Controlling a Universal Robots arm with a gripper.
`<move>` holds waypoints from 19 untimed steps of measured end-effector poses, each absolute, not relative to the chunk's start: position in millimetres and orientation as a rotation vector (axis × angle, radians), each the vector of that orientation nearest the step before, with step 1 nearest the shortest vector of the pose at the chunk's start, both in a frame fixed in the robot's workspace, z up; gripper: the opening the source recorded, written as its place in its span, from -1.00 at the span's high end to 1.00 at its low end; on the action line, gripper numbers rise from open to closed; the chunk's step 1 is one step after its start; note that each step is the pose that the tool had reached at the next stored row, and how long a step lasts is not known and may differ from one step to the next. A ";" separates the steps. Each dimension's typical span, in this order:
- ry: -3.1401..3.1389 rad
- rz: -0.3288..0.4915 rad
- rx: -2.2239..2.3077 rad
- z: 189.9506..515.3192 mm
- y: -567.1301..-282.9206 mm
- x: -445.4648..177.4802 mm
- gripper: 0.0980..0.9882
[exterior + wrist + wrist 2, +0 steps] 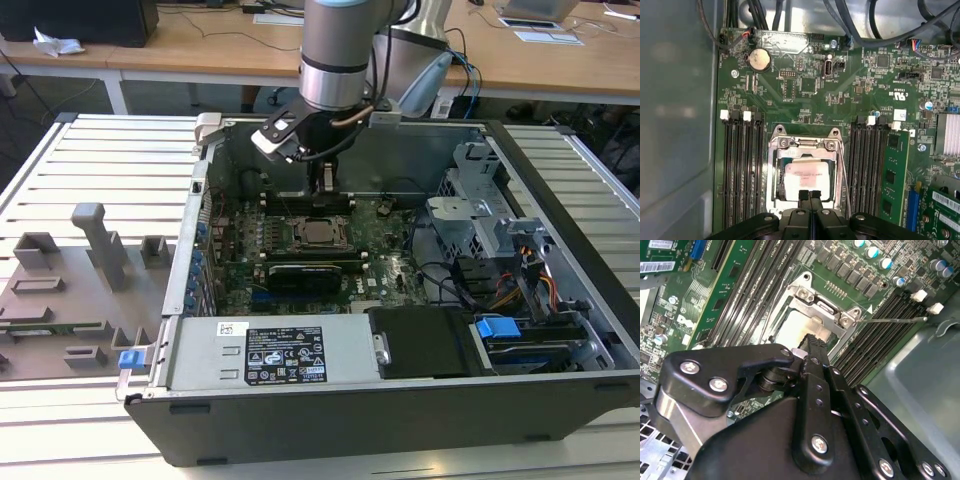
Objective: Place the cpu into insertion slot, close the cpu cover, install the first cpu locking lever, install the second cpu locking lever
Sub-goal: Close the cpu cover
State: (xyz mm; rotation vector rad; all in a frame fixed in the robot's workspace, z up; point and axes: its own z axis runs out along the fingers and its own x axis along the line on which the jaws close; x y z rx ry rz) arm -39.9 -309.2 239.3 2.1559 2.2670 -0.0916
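The cpu [807,174], silvery-grey, lies in the insertion slot [318,233] on the green motherboard. Its top shows through the window of the cpu cover [805,145], which lies flat over it. My gripper [810,193] hangs just above the socket's edge with its two black fingers pressed together and nothing between them. In the second wrist view the gripper [812,338] reaches the cover [820,302], and a thin metal locking lever [895,319] sticks out from the socket's corner across the memory slots. Another lever rod [843,167] runs along one side of the cover. In the exterior view the gripper [322,188] is just behind the socket.
Long black memory slots [740,170] flank the socket, with a green memory card [892,175] in one. The grey case wall [675,130] stands close by. Cables and drive cages [500,270] fill the exterior view's right. A power supply [270,355] lies in front.
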 end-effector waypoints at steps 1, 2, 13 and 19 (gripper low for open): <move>2.267 -0.092 2.156 238.0 -309.2 -40.6 0.98; 2.267 -0.092 2.156 236.6 -309.2 -41.0 0.98; 2.279 -0.091 2.142 219.9 -309.2 -61.5 0.98; 2.311 -0.091 2.107 213.0 -309.2 -64.6 0.98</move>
